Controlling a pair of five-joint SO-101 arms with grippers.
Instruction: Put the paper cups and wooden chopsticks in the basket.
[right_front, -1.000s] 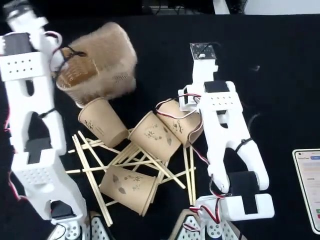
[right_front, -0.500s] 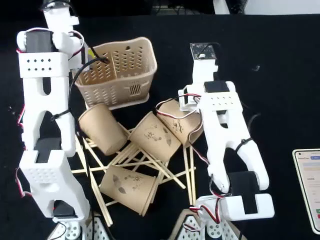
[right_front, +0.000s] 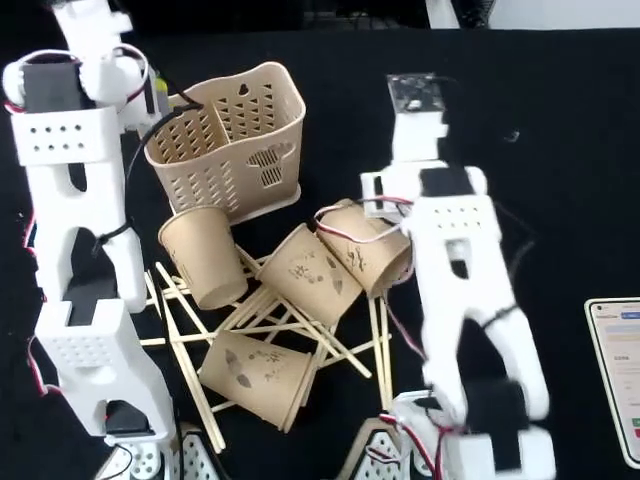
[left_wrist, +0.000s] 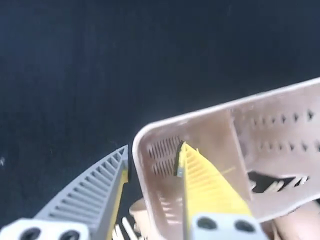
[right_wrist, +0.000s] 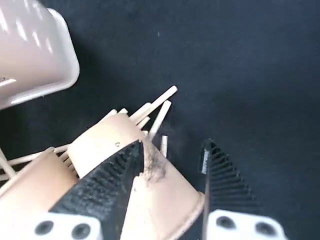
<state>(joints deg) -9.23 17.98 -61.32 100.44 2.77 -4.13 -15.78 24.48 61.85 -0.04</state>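
Observation:
A beige slotted basket (right_front: 235, 140) stands tilted at the back left of the black table. My left gripper (right_front: 163, 100) is part open at its left corner. In the left wrist view the yellow finger (left_wrist: 202, 182) is inside the basket (left_wrist: 260, 135) and the grey finger (left_wrist: 97, 192) outside. Brown paper cups lie on their sides in front of the basket: one (right_front: 203, 255) just below it, two (right_front: 312, 275) (right_front: 368, 245) in the middle and one (right_front: 255, 372) nearer the front. Wooden chopsticks (right_front: 285, 325) are strewn under them. My right gripper (right_wrist: 173, 146) is open, above the rightmost cup (right_wrist: 112, 145).
A phone (right_front: 615, 375) lies at the table's right edge. Both white arms (right_front: 75, 260) (right_front: 465, 290) rise from the front edge. Bare black cloth stretches to the back right.
The left arm swung the basket right and then drew it back and up, leaving it tilted. The cup below the basket turned. The right arm rose slightly over its cup.

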